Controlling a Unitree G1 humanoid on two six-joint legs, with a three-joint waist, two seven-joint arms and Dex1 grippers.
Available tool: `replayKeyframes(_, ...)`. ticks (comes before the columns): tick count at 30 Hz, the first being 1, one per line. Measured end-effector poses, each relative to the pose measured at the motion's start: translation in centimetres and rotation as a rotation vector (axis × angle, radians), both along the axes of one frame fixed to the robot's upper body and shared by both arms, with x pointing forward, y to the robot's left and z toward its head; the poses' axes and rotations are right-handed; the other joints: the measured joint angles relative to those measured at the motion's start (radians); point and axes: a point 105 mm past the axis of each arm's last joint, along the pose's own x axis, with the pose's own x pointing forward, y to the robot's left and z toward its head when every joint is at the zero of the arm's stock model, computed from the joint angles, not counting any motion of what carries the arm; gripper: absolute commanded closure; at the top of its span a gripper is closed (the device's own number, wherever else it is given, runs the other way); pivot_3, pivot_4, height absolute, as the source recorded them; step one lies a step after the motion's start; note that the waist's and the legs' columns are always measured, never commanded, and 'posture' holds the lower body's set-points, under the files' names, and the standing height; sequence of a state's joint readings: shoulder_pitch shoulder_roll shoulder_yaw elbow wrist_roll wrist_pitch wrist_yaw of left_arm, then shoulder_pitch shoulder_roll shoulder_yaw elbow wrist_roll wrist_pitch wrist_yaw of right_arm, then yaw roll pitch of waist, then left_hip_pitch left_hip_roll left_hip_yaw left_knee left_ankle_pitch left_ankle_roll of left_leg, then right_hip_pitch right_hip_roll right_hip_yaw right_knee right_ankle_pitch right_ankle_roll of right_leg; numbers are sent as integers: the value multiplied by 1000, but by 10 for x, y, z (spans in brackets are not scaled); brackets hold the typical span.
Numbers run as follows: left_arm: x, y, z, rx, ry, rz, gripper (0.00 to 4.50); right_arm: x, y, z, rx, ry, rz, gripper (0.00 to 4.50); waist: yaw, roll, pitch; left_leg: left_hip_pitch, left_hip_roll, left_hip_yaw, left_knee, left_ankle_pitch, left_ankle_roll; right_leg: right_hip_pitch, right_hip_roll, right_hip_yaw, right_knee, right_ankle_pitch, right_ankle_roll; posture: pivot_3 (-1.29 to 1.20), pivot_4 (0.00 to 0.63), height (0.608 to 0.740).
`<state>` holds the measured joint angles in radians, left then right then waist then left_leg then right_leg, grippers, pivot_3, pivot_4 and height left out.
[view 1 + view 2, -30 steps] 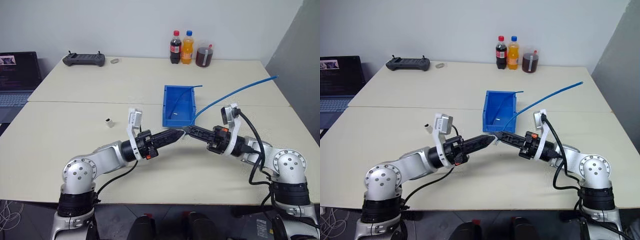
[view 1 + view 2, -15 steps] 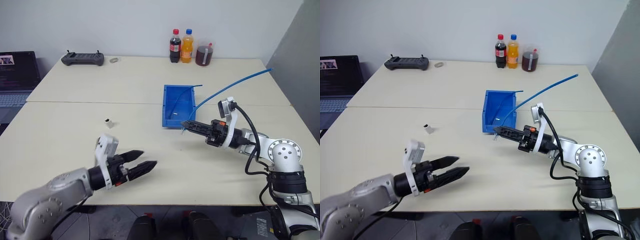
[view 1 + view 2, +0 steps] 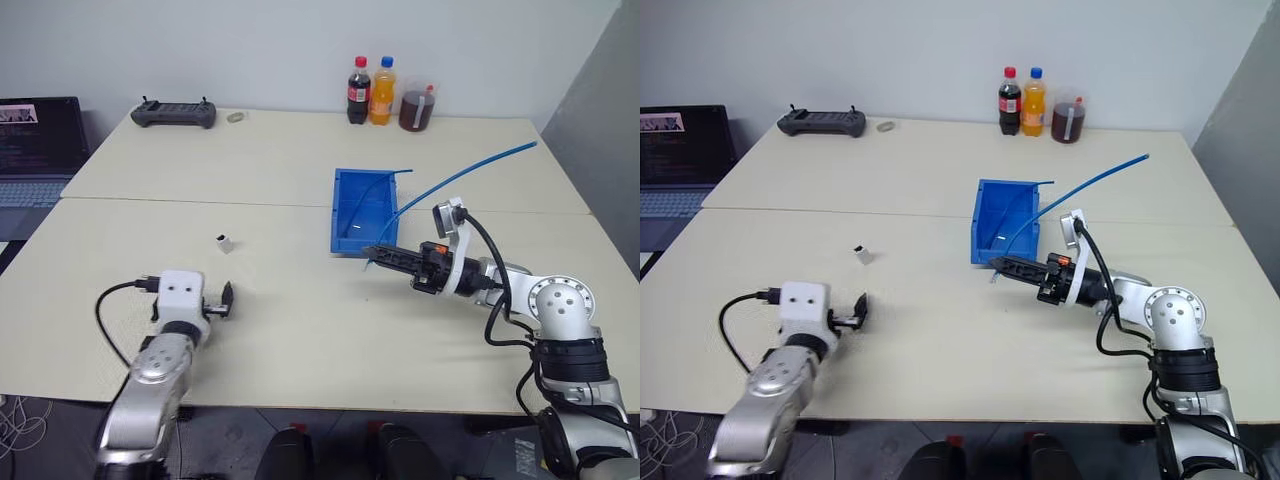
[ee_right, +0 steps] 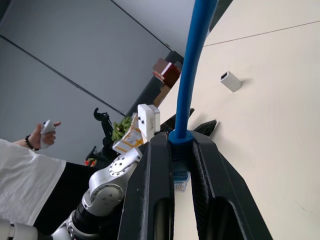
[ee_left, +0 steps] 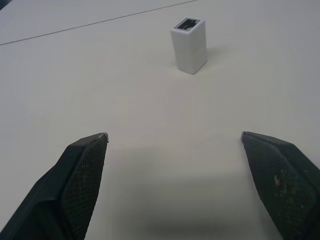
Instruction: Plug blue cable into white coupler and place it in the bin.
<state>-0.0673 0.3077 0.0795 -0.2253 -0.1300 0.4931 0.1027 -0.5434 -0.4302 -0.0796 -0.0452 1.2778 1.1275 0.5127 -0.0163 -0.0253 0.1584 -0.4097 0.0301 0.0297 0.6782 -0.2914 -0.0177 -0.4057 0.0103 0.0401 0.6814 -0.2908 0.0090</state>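
Left pincer (image 5: 172, 142): spread wide, low over the pale surface (image 3: 300, 320), facing the coupler.
Coupler: tiny white boxy plastic coupler (image 5: 189, 45) stands upright, apart from the fingers, dark opening upward.
Right pincer (image 3: 372, 252): closed on the thin light-blue cable (image 4: 192, 80) just behind its clear plug.
Cable: rises away past the bin, apparently clear of it.
Bin: bright blue open-topped plastic bin (image 3: 345, 212) just beyond right pincer.

1. A robotics lab or office room is suggested by plain grey walls and pale worktops (image 3: 300, 160) pushed together.
2. An open laptop (image 3: 35, 135), a handheld controller (image 3: 174, 113) and drink bottles (image 3: 370, 92) are seen there.
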Motion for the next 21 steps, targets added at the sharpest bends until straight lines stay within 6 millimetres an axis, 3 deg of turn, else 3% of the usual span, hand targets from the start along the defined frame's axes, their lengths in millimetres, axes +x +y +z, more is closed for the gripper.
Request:
replayKeyframes(4,25,-46,-3,-140,-17,35,21,0,1,0,-5,-1,6,4332,10,-1,-1,-2,-1,1,1,-1,2,0,-1,1,-1,1,2,0,150,740)
replayKeyframes(7,38,-51,0,-155,-25,178,21,1,-3,1,-9,-4,-6,4332,11,-1,-1,-1,-2,1,1,-1,2,0,-1,0,-1,1,2,0,150,740)
replayKeyframes(15,59,-16,4,-146,-54,392,21,2,-8,2,-25,-3,-20,4332,5,-1,-1,0,-1,1,1,0,3,0,0,1,1,2,1,0,150,740)
replayKeyframes(21,77,-9,5,-166,-72,407,21,5,-12,3,-27,1,-51,4332,11,-1,-1,0,-1,1,1,0,3,0,-1,1,1,2,1,0,150,740)
